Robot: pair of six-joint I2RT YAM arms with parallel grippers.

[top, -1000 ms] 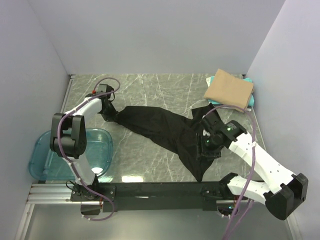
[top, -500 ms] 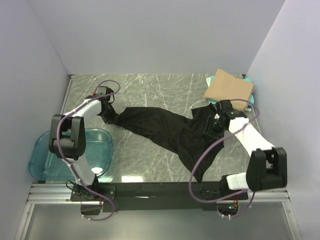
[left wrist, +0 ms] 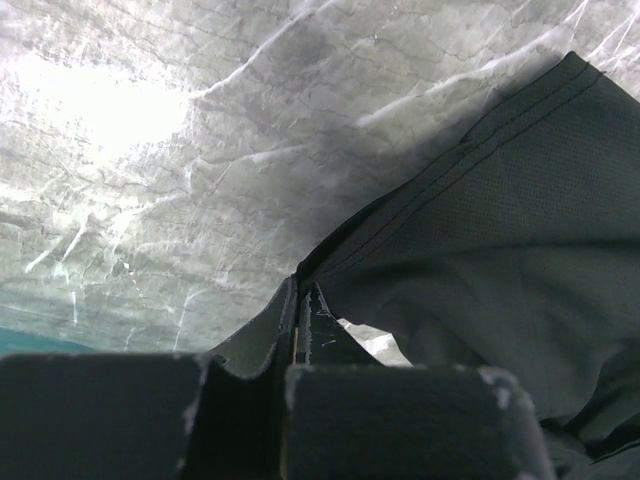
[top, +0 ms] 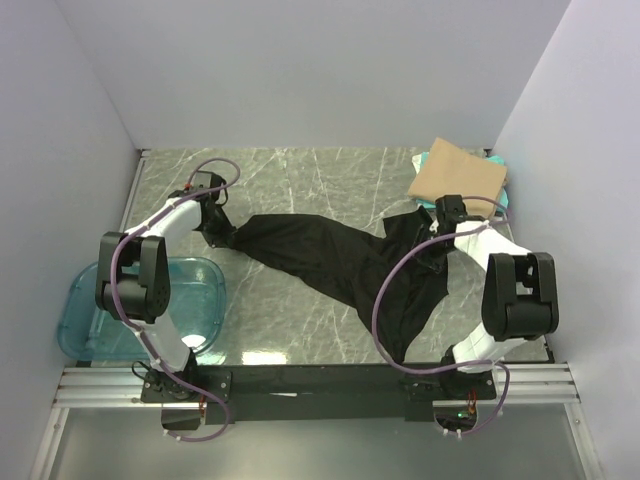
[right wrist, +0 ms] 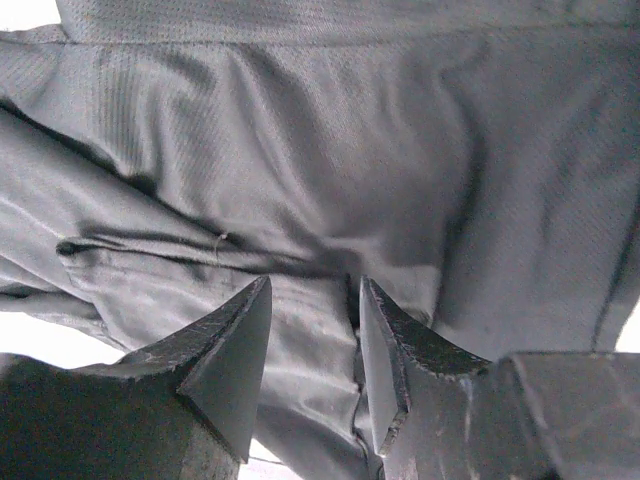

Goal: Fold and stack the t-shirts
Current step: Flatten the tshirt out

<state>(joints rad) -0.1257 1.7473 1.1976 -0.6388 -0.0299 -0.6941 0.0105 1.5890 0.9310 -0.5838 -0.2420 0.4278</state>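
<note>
Top external view: the black shirt (top: 335, 262) lies spread and twisted across the worktop (top: 300, 180), reaching from one tool to the other. The left tool (top: 224, 234) is at the shirt's left corner, where the cloth draws to a point. The right tool (top: 436, 246) is down on the shirt's right part. Just beyond the right tool, the tan shirt (top: 458, 178) lies folded on top of the teal shirt (top: 499, 203), apart from both tools. A tub (top: 140, 310) sits behind the left tool, by that arm's base.

Left wrist view: the left tool (left wrist: 300, 315) is clamped tight on a hemmed edge of the black shirt (left wrist: 500, 230). The cloth spreads away to the right of the fingers, and bare worktop (left wrist: 150, 150) lies ahead and to the left.

Right wrist view: the right tool (right wrist: 315, 290) has its jaws partway apart. The black shirt (right wrist: 350, 150) fills the view under and ahead of it, with a crease running into the gap. The fingers are not pressed together on the cloth.
</note>
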